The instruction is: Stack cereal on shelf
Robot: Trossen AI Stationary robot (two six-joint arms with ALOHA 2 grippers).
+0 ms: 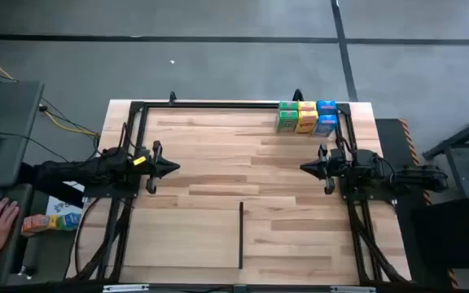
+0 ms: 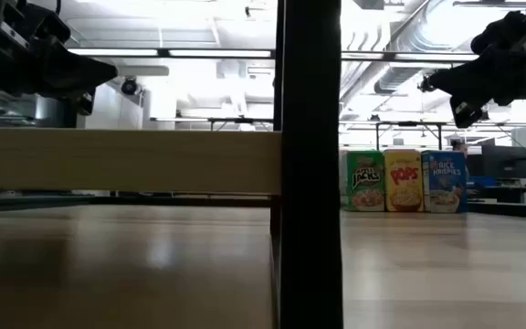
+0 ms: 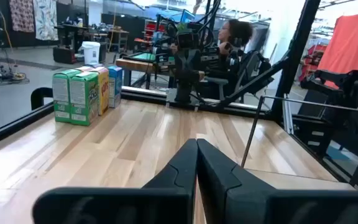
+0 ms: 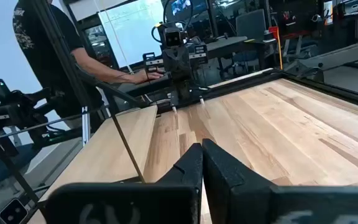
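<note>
Cereal boxes (image 1: 307, 116) stand grouped at the counter's (image 1: 218, 163) far right corner. The shelf (image 1: 241, 234) lies near centre, unloaded. Left gripper (image 1: 175, 168) and right gripper (image 1: 304, 168) hover apart, both closed and empty. Risk: boxes packed touching; fingers entering could topple neighbours off the edge.

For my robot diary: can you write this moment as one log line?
left gripper: shut, waiting | right gripper: shut, waiting | cereal boxes: far corner | shelf: no boxes
</note>
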